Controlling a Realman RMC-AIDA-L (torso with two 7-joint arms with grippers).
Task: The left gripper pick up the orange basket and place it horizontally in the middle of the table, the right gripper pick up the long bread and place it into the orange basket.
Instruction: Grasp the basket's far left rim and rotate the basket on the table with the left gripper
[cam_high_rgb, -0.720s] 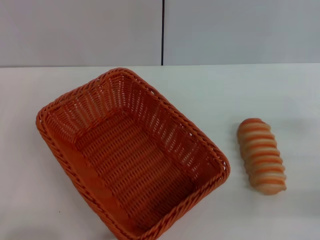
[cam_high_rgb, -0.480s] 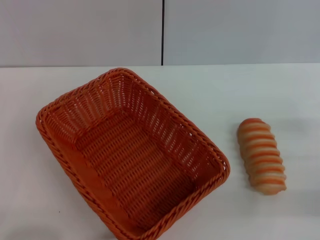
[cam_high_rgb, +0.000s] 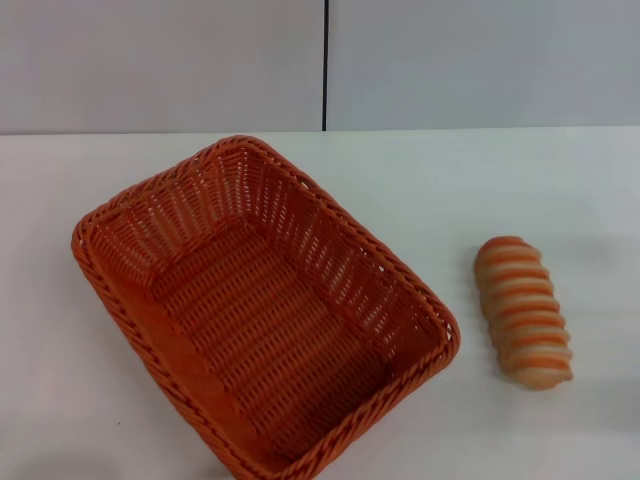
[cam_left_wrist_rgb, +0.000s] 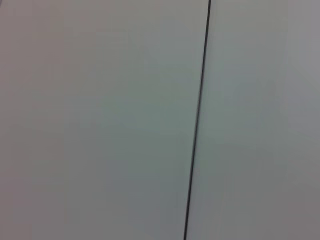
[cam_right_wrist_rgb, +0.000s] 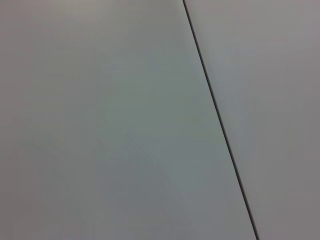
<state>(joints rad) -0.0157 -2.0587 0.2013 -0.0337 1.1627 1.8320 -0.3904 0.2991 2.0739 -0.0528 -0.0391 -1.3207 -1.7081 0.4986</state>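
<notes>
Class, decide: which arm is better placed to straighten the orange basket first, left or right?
Left, probably. The orange basket lies skewed on the robot's left; the long bread occupies its right. Neither gripper is in view.

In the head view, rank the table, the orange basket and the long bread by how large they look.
1. the table, spanning the full width of the view
2. the orange basket, set at a slant
3. the long bread, clearly smallest

Woven wicker orange basket (cam_high_rgb: 262, 310), ridged bread (cam_high_rgb: 523, 311), smooth matt table (cam_high_rgb: 420, 190)
</notes>
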